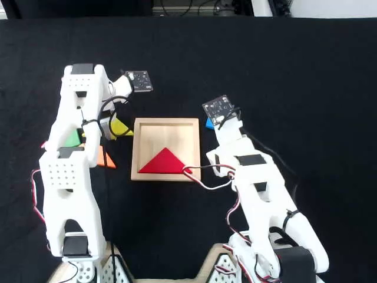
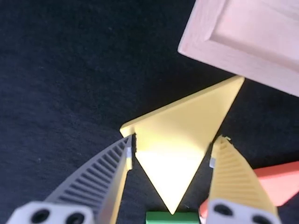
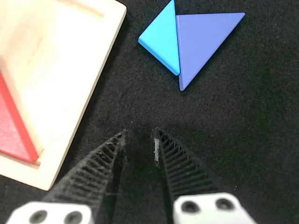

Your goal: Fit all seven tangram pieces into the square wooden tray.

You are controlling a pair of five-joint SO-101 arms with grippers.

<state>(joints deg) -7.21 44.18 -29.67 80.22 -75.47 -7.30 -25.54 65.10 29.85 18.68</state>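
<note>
High view: bright, even light falls from above. The black tabletop [image 1: 306,88] absorbs it and shows almost no cast shadows, while the wooden tray [image 1: 138,147] reads pale, with a thin shadow under its inner rim. Left wrist view: glare bleaches the middle of the yellow triangle [image 2: 182,140] nearly white, and the tray corner is overexposed. Right wrist view: the tray floor burns out to white beside the red triangle [image 3: 11,126]. The light blue triangle [image 3: 163,39] and dark blue triangle [image 3: 205,42] are evenly lit.
</note>
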